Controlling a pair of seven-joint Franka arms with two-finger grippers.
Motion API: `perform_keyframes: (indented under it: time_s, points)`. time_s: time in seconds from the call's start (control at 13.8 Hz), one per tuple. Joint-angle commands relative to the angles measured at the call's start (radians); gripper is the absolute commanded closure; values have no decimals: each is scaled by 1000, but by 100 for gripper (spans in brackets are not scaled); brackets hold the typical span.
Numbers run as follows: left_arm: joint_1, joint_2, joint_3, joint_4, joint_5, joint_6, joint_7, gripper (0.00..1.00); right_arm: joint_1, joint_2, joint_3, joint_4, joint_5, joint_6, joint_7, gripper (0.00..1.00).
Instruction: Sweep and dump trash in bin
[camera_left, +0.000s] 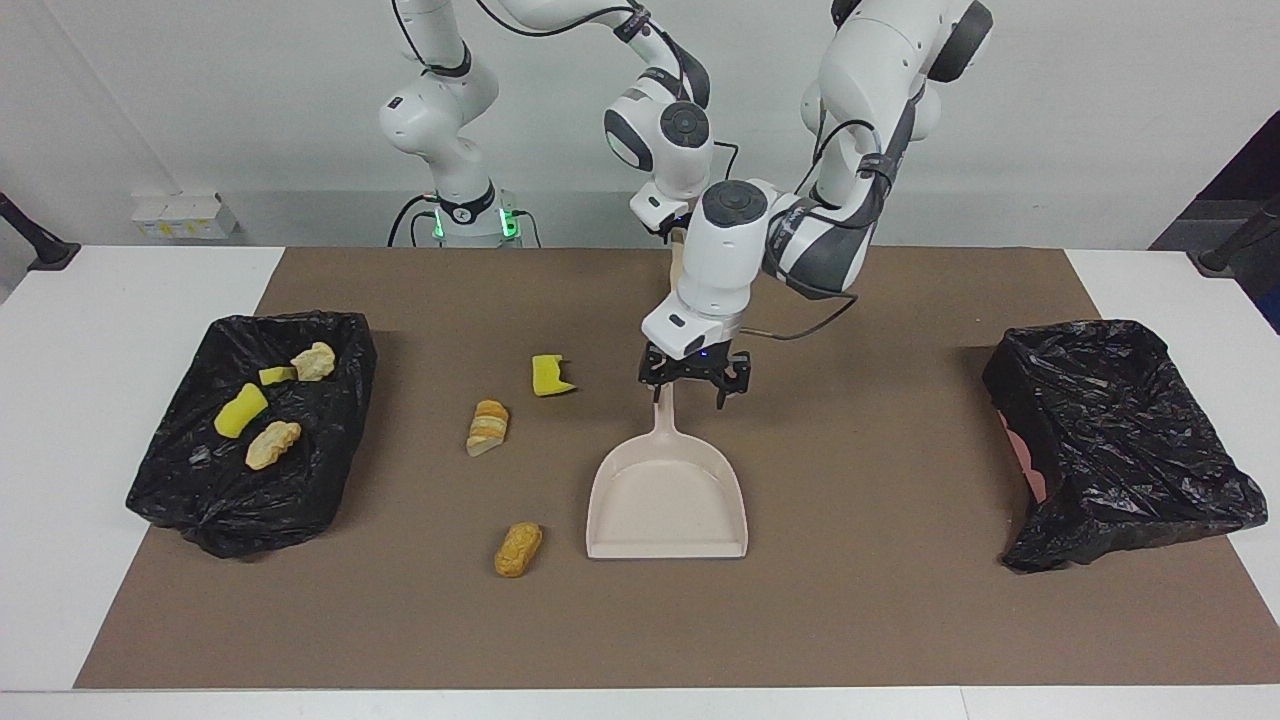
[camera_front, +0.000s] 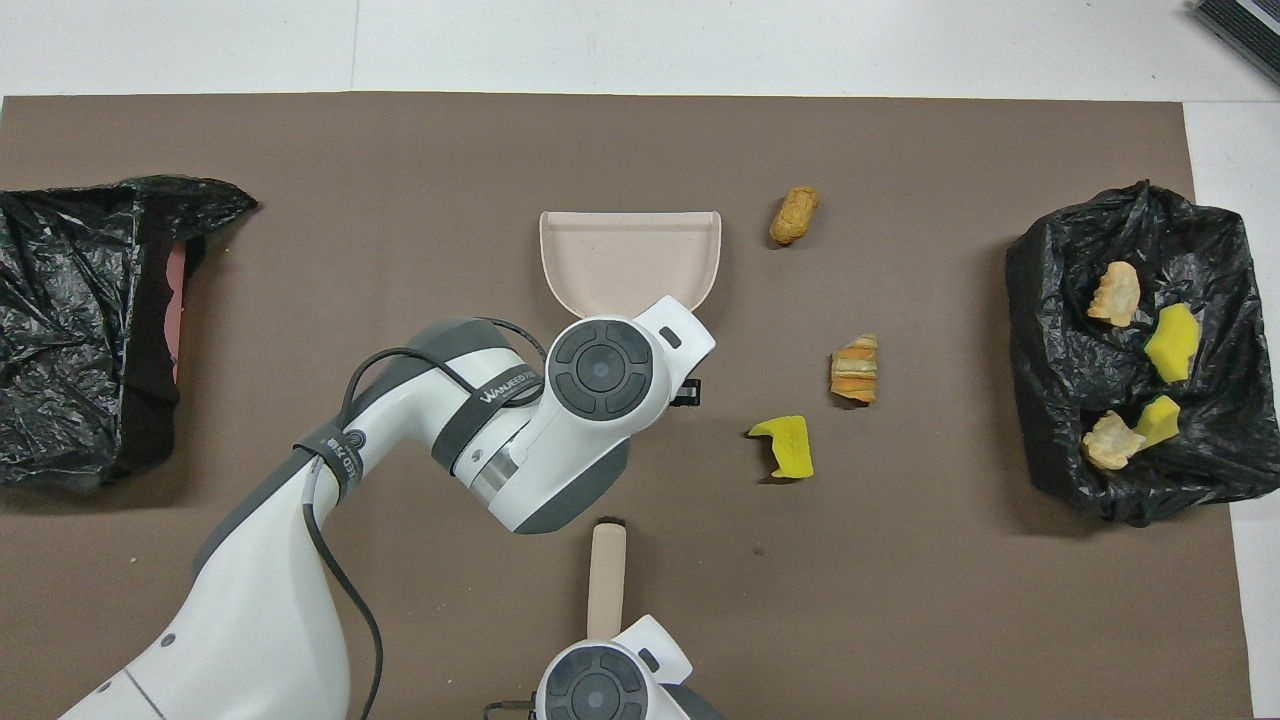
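The beige dustpan lies flat on the brown mat, its mouth away from the robots. My left gripper is open just over the end of its handle, which lies by one finger. My right gripper is over the mat's edge nearest the robots and holds the beige brush, black bristles at its tip. Loose trash lies toward the right arm's end of the dustpan: a yellow sponge chunk, a striped bread lump and a tan lump. Several more scraps lie in the black-lined bin.
A second black-lined bin stands at the left arm's end of the mat, with no scraps showing in it. The brown mat covers the white table. The left arm's wrist hides the dustpan handle in the overhead view.
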Motion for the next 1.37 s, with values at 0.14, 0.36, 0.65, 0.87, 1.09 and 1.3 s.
perform_keyframes:
  time_s: [0.14,0.36,0.65,0.87,1.09,1.3]
  points:
    - [13,-7,0,-14,66,4,-11,91,-132,-80,0,-15,15,-116,10,100]
    - [24,-18,0,-11,175,-1,32,100,-258,-160,0,-15,-2,-246,-10,100]
    - [81,-105,3,-8,170,-85,335,100,-429,-202,2,3,-126,-366,-144,100]
    - [118,-141,7,-8,164,-180,620,100,-520,-176,2,22,-256,-376,-246,100]
    - [162,-153,9,-16,153,-216,888,100,-652,-145,2,22,-370,-309,-354,100]
    - [188,-158,9,-28,121,-251,1104,100,-787,-121,3,19,-454,-229,-538,100]
